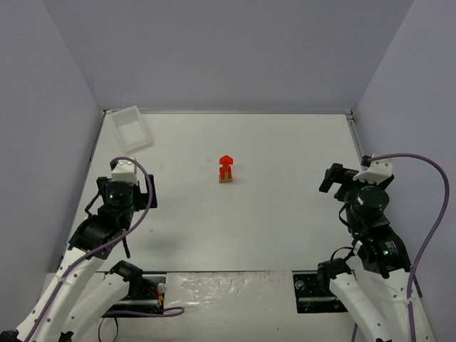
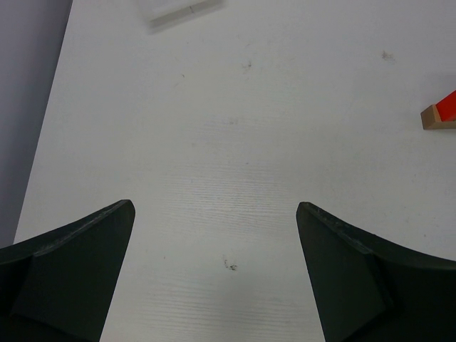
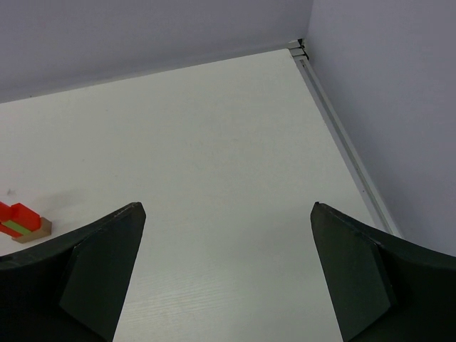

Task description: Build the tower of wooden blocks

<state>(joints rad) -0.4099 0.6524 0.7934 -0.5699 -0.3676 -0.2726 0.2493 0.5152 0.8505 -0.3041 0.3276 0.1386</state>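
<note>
Leftmost, the clear tray [image 1: 132,127] lay ahead of the left gripper [image 2: 214,214], at the far corner. Its jaws were spread wide with nothing between them, only bare table [image 1: 285,178] below. Next, the wood block tower [image 1: 226,169] stood upright ahead and to the right of those jaws, well apart: tan base, red pieces, red peak. The right gripper [image 3: 228,214] likewise gaped wide and empty, the tower off to its left. The stack looked finished, by my judgement. Best handling: keep both sets of jaws outward of it, no inward sweep, slow moves so the table isn't jolted.
</note>
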